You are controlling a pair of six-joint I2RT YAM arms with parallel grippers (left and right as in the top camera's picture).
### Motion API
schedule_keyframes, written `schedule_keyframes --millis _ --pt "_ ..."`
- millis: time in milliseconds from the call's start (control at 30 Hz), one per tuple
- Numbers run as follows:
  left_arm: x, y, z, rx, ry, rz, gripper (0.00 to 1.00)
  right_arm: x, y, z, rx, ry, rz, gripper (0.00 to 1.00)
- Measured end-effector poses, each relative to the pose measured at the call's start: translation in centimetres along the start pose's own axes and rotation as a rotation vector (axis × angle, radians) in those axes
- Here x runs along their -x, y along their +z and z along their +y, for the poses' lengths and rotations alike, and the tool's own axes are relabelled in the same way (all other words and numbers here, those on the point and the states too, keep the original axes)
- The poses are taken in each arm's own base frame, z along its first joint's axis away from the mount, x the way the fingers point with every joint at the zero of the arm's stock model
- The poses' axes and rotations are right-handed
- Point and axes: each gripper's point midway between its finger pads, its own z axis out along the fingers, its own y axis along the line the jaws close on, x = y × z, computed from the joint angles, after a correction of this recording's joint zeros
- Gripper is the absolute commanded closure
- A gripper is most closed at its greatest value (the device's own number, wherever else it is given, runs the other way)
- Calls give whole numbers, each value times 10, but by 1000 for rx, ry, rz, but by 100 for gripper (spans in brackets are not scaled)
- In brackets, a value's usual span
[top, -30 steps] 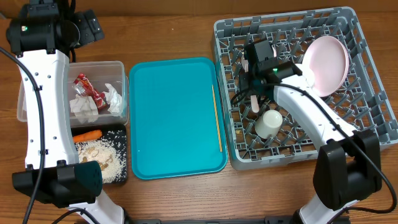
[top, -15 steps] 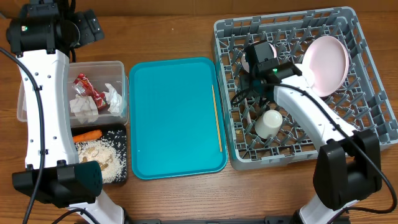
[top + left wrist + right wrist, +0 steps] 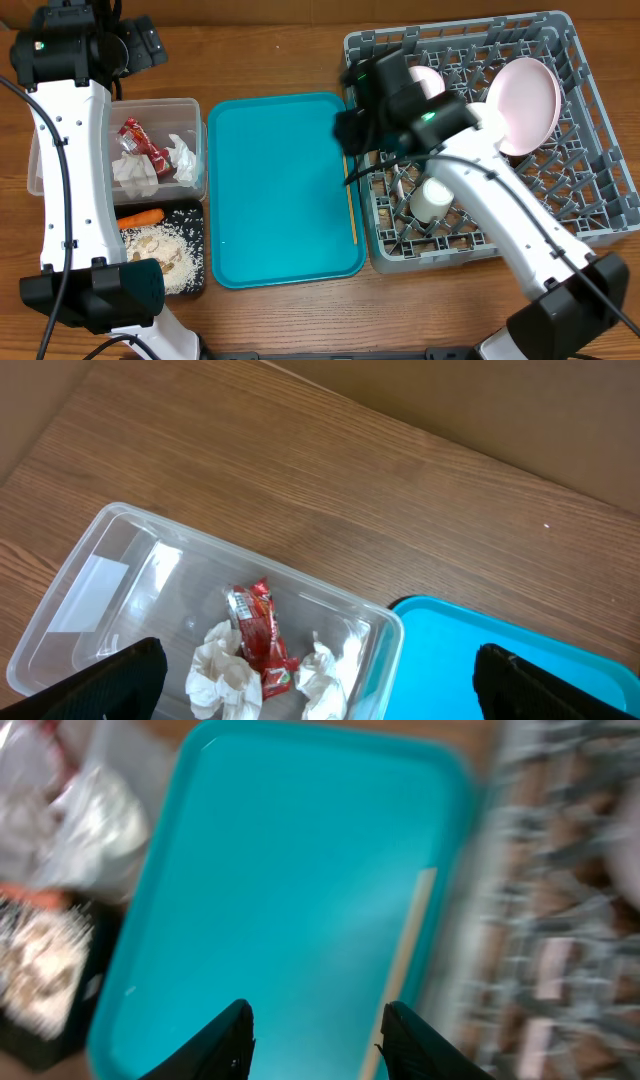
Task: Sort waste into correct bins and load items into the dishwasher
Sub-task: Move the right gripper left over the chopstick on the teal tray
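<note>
place: robot lab bench | cues: left arm (image 3: 72, 170), right arm (image 3: 500, 200), wooden table (image 3: 270, 50), grey dish rack (image 3: 600, 150)

Free room, centre: teal tray (image 3: 280, 190), flat and low-rimmed, open from above over nearly its whole floor. Its one obstacle is a thin wooden stick (image 3: 348, 190) lying lengthwise just inside the right rim. Right pincer (image 3: 315, 1042) hangs over that edge, fingers apart with nothing between them. Right side: grey rack (image 3: 600, 215), with lattice walls and upright pegs. A tilted plate (image 3: 525, 100) blocks the back cells and a cup (image 3: 435, 198) the front-left. Left side: clear tub (image 3: 190, 110), part-filled with napkins (image 3: 135, 170) and red wrapper (image 3: 140, 140); black tray (image 3: 198, 250), holding crumbs (image 3: 160, 250) and carrot (image 3: 140, 216). The left arm (image 3: 65, 170) overhangs both bins' left sides. Left pincer (image 3: 315, 650) is spread wide above the tub. Back: a bare table (image 3: 280, 50) strip.
</note>
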Motion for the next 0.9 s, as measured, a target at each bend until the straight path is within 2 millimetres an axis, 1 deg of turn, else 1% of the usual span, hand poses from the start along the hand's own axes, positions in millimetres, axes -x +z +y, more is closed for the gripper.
schedule_keyframes --millis 67,133,200,267,333,433,467,600,667,700,800,900 --pt "0 0 0 0 0 0 0 -8 5 21 13 -14 18 55" --pt "0 0 0 0 0 0 0 -15 10 36 -2 -12 27 56" --pt "0 0 0 0 0 0 0 -23 20 44 -40 8 38 55" --pt "0 0 0 0 0 0 0 -30 33 47 -83 33 54 56" --pt "0 0 0 0 0 0 0 -37 46 45 -131 64 69 56" --pt "0 0 0 0 0 0 0 -51 73 34 -225 110 101 56" --pt "0 0 0 0 0 0 0 -56 82 29 -255 124 114 60" --pt "0 0 0 0 0 0 0 -74 112 15 -344 153 161 66" --pt "0 0 0 0 0 0 0 -83 125 8 -374 159 187 72" --pt "0 0 0 0 0 0 0 -87 131 5 -390 160 201 76" --pt "0 0 0 0 0 0 0 -99 143 -2 -422 167 233 80" --pt "0 0 0 0 0 0 0 -104 146 -5 -436 166 248 80"
